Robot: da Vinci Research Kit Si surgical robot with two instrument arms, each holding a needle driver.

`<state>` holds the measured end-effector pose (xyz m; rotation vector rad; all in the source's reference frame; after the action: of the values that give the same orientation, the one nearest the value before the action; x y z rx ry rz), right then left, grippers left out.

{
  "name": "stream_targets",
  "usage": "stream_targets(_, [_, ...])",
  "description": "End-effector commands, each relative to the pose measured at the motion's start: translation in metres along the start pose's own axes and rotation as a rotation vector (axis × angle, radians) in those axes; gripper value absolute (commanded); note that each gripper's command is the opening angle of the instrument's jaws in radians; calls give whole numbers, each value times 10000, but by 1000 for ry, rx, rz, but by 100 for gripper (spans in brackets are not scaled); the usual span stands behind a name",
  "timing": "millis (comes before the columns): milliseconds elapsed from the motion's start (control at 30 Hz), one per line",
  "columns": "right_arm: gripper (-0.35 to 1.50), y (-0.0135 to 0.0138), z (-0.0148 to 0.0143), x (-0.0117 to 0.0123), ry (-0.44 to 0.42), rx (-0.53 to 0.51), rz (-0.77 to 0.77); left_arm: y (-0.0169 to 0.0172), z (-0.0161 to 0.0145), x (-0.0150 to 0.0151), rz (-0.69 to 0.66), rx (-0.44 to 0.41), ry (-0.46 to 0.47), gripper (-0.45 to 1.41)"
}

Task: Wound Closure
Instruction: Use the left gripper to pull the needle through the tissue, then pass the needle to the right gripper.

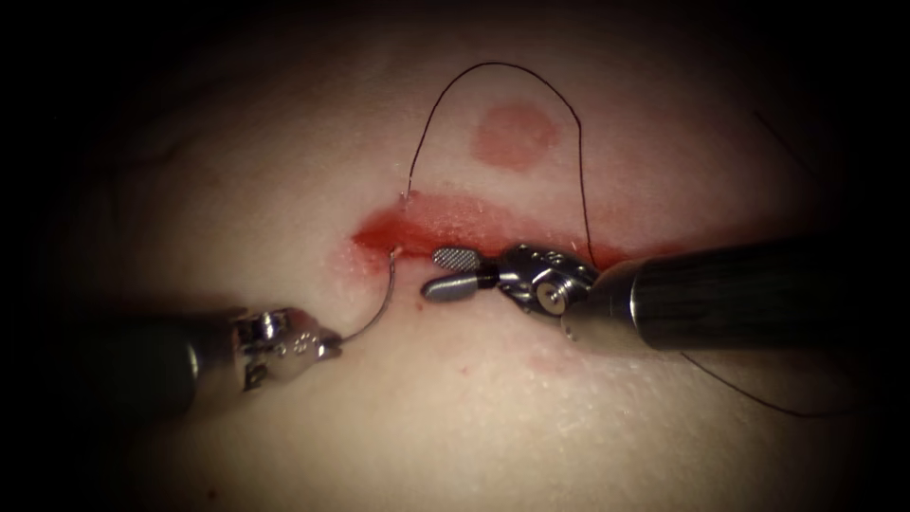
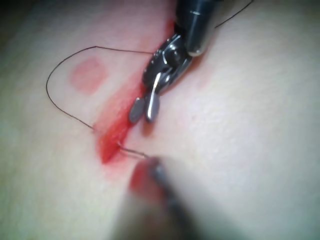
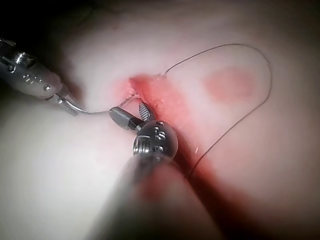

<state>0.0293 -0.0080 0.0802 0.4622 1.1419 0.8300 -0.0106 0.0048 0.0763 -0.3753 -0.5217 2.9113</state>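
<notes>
The tissue (image 1: 455, 417) carries a red cut (image 1: 445, 228) running left to right. My left tool (image 1: 334, 343) is shut on the pointed end of the curved needle (image 1: 379, 308), below the cut's left end. The needle's tail sits in the tissue at the cut's lower edge (image 1: 394, 252). My right tool (image 1: 445, 273) stands open just right of the needle, over the cut, holding nothing. Dark thread (image 1: 502, 66) rises from the cut's upper edge, arches over the tissue and drops behind the right tool's shaft. The needle (image 3: 95, 111) and the open right tool (image 3: 131, 115) also show in the right wrist view.
A round pink mark (image 1: 514, 135) lies on the tissue above the cut. Red fluid (image 1: 417, 228) fills the cut. Another stretch of thread (image 1: 758, 398) runs under the right shaft at lower right. In the left wrist view the right tool (image 2: 145, 107) hangs over the cut (image 2: 112, 137).
</notes>
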Motion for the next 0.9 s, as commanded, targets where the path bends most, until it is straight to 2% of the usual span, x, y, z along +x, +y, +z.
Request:
stream_targets(33, [148, -1, 7, -7, -1, 2, 1, 5, -1, 3, 6, -13, -9, -35])
stream_targets(133, [148, 0, 7, -7, -1, 1, 2, 16, -30, 3, 8, -12, -33, -35])
stream_targets(167, [148, -1, 7, -6, -1, 2, 2, 22, -49, 5, 6, 8, -53, -35])
stream_targets(367, [148, -10, 6, -5, -2, 1, 13, 33, -83, 17, -5, 95, -107, -35])
stream_targets(633, [147, -23, 2, 5, -6, 3, 27, 9, -139, 40, -34, 378, -130, -35])
stream_targets(800, [145, -40, -3, 20, -2, -34, 45, -11, -151, 53, -52, 502, -129, -35])
stream_targets(900, [140, -53, -6, 38, 4, -31, 67, -20, -153, 60, -54, 526, -120, -35])
